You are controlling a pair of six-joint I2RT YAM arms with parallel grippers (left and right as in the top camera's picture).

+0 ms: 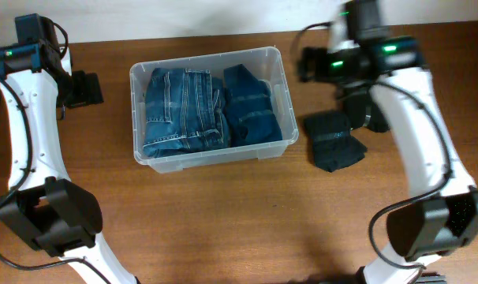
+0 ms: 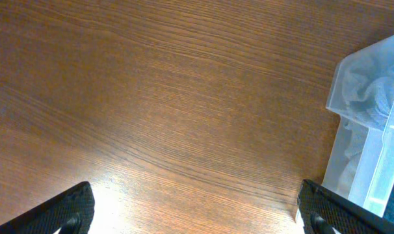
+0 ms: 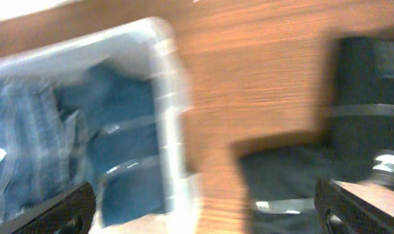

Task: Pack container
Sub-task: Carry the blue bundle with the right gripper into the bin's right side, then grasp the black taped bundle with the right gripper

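at mid table (image 1: pixel 223 221), the clear container (image 1: pixel 215 160) holds folded light jeans (image 1: pixel 180 110) beside darker jeans (image 1: pixel 251 106). just to its right lies a dark folded garment (image 1: pixel 334 140). the left end effector (image 2: pixel 194 214) is spread wide over bare wood; the right end effector (image 3: pixel 203 211), blurred, is spread wide above the garment.

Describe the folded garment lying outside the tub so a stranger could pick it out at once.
Find the clear plastic container in the middle of the wooden table. Just right of it, outside its wall, a folded garment lies on the bare wood. Unlike the light jeans and dark blue jeans packed inside, it is almost black.
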